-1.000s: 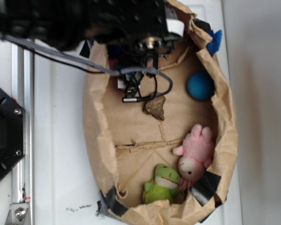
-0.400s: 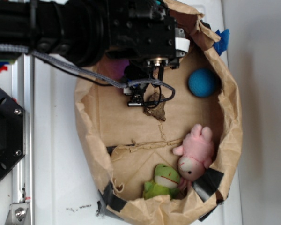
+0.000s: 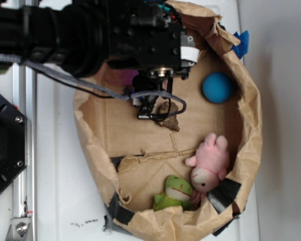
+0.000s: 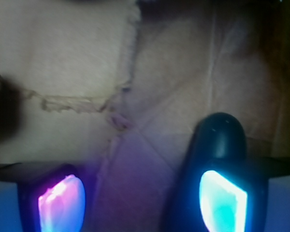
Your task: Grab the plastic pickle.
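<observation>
Paper floor (image 4: 159, 72), plastic pickle (image 4: 217, 140) beside pincer (image 4: 140, 203)

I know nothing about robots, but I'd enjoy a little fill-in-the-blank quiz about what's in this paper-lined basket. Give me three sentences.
1. The ball near the basket's rim is ___ in colour.
2. The green frog lies right beside a plush toy that is ___.
3. In the wrist view the two glowing fingers stand ___, with bare paper between them.

Missing words: blue; pink; apart
</observation>
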You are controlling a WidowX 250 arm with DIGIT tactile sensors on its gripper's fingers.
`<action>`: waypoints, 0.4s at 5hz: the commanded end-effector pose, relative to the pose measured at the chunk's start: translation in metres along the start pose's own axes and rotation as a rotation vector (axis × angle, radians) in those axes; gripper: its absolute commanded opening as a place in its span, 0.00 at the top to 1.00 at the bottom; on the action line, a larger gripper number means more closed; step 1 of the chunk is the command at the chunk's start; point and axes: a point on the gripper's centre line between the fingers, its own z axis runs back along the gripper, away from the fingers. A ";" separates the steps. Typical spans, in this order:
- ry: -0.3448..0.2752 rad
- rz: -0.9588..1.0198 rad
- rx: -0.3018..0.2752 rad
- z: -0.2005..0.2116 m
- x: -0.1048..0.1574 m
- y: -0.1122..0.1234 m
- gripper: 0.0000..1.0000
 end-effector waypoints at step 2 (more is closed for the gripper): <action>0.018 0.176 -0.009 0.012 -0.002 0.049 0.00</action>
